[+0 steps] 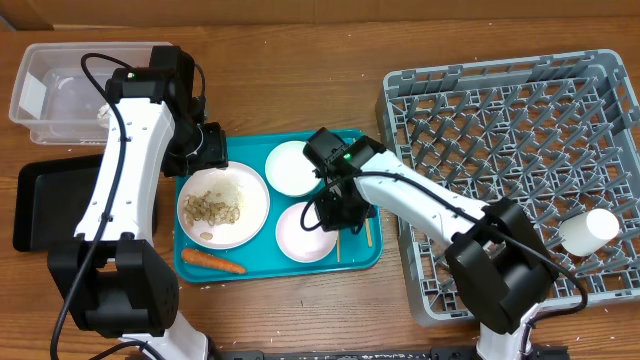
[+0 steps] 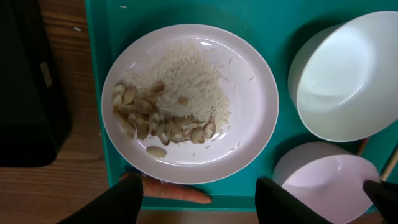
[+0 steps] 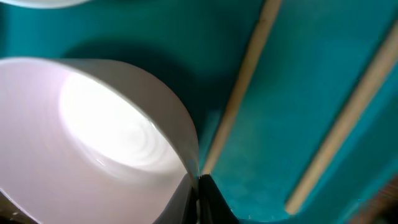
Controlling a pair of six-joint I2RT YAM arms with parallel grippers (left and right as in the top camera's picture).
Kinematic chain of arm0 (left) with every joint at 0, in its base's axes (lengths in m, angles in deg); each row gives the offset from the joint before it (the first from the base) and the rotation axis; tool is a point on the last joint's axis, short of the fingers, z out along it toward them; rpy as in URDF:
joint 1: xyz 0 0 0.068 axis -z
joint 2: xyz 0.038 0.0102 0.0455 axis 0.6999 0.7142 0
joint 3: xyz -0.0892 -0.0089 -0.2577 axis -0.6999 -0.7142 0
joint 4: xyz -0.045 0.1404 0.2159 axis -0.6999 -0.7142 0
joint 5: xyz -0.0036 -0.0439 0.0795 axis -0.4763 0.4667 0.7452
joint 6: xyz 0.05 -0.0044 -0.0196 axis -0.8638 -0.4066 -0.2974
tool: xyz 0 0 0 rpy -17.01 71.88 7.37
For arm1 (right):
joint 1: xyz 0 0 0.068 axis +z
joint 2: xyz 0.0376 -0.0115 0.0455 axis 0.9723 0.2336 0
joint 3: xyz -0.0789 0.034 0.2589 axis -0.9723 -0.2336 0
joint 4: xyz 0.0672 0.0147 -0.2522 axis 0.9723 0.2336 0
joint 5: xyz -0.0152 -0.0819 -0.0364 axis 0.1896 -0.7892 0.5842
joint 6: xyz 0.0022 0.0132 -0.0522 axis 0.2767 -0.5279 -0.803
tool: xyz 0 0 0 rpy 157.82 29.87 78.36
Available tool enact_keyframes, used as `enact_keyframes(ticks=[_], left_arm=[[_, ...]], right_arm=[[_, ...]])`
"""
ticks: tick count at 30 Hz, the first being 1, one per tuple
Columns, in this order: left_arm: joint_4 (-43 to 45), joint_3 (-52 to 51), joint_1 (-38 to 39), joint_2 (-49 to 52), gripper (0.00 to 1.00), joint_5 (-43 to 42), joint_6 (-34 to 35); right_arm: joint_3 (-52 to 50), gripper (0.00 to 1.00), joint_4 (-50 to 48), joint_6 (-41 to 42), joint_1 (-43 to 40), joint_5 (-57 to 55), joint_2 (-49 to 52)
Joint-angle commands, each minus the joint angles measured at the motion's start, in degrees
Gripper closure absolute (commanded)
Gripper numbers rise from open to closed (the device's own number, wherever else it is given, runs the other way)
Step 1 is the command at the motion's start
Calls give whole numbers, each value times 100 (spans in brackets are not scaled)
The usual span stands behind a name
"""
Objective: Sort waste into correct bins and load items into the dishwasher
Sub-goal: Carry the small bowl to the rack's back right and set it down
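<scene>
Right jaws pinching bowl (image 3: 93, 137) rim, left jaws agape

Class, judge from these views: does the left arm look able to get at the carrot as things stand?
Probably yes. The left gripper hangs open over the plate, and the carrot lies bare beside the plate on the teal tray, nothing over it.

Plate (image 2: 249, 112) with rice (image 2: 186, 81) and nut scraps (image 2: 143, 118), carrot (image 1: 212, 262), far bowl (image 1: 290, 168), near bowl (image 1: 300, 235), chopsticks (image 3: 239, 93), cup (image 1: 588, 230) in rack (image 1: 500, 110)
</scene>
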Motion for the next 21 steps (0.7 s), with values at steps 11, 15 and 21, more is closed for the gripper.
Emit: enact_keyframes(ticks=[11,15,21], left_arm=[[4,76,0,-184,40,55,59],[7,76,0,-184,40,52,61],[28,76,0,-184,39,50,210]], right_arm=[[1106,96,673,-11,-149,-4627,-1703],[1106,96,566,-127,-638,-5639,-1753],[1106,96,-221,-728,-2223,-5661,-1751]])
